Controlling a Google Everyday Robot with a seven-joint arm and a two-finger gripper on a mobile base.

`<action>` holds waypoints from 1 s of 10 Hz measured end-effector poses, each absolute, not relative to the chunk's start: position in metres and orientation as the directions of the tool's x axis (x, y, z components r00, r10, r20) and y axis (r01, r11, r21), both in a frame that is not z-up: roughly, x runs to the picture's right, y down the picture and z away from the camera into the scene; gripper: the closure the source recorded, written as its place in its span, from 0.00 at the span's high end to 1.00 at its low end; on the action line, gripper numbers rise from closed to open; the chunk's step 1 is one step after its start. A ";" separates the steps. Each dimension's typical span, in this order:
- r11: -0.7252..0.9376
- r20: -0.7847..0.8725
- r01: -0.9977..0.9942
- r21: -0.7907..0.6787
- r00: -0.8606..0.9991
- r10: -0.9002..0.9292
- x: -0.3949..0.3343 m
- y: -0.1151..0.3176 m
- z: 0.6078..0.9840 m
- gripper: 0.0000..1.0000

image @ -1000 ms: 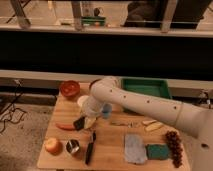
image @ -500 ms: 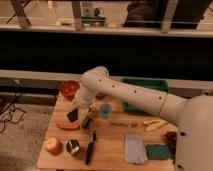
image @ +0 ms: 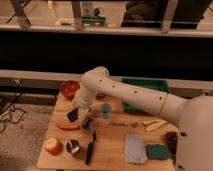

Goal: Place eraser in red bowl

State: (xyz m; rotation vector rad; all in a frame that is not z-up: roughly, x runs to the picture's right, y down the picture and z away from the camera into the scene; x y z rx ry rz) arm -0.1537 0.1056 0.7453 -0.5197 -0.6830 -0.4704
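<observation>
The eraser (image: pixel 73 115), a small dark block, hangs tilted well above the left part of the wooden table (image: pixel 112 137). My gripper (image: pixel 78 113) reaches down from the white arm and is shut on it. The red bowl (image: pixel 70 89) stands at the table's back left corner, a short way behind and slightly left of the eraser. Its inside shows and the arm does not cover it.
A blue cup (image: pixel 105 110) stands right of the gripper and an orange carrot (image: pixel 67 126) lies below it. An apple (image: pixel 52 146), metal cup (image: pixel 73 147) and black-handled tool (image: pixel 90 147) sit in front. Grey cloth (image: pixel 134 148), green sponge (image: pixel 157 151), green tray (image: pixel 145 92) lie right.
The gripper has carried the eraser up and to the left, from near the blue cup toward the red bowl. The arm's elbow has swung left with it.
</observation>
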 end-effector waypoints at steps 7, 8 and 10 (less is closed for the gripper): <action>0.794 0.709 0.588 -0.153 0.625 -0.326 -0.228 0.043 0.785 0.00; 0.791 0.713 0.595 -0.143 0.616 -0.335 -0.235 0.036 0.791 0.00; 0.788 0.711 0.602 -0.129 0.611 -0.350 -0.237 0.019 0.804 0.00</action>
